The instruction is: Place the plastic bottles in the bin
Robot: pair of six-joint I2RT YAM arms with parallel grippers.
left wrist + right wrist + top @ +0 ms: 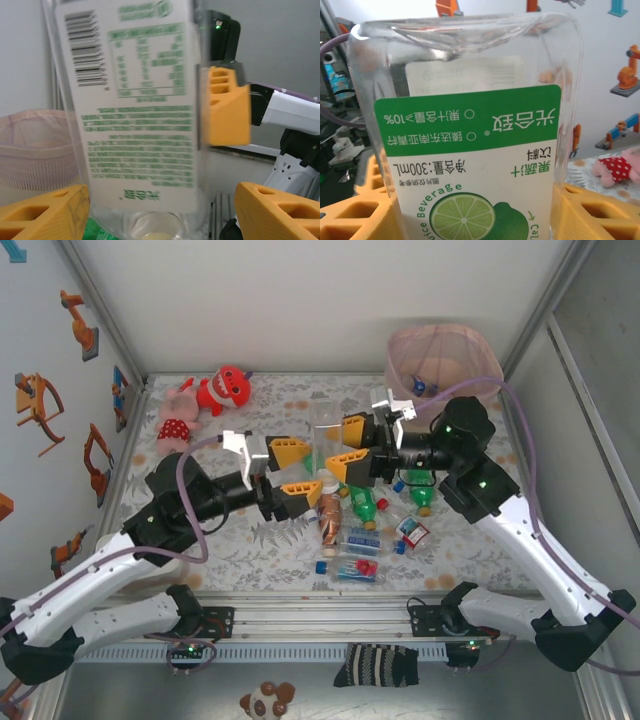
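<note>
Clear lime-label bottle [327,440] held upside down above table centre, between both grippers.
Right gripper [349,447] pinches it; left gripper [297,472] parted, one finger off it; cap end cut off; bin [400,348] far right.

White walls [300,300] w/ robot stickers [38,400] at left; floral table cover [300,400]; alu frame rails [100,308]

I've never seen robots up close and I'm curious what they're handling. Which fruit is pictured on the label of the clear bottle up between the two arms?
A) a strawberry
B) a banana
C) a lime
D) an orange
C: the clear bottle carries a green and white label with a sliced green lime printed on it.
</note>
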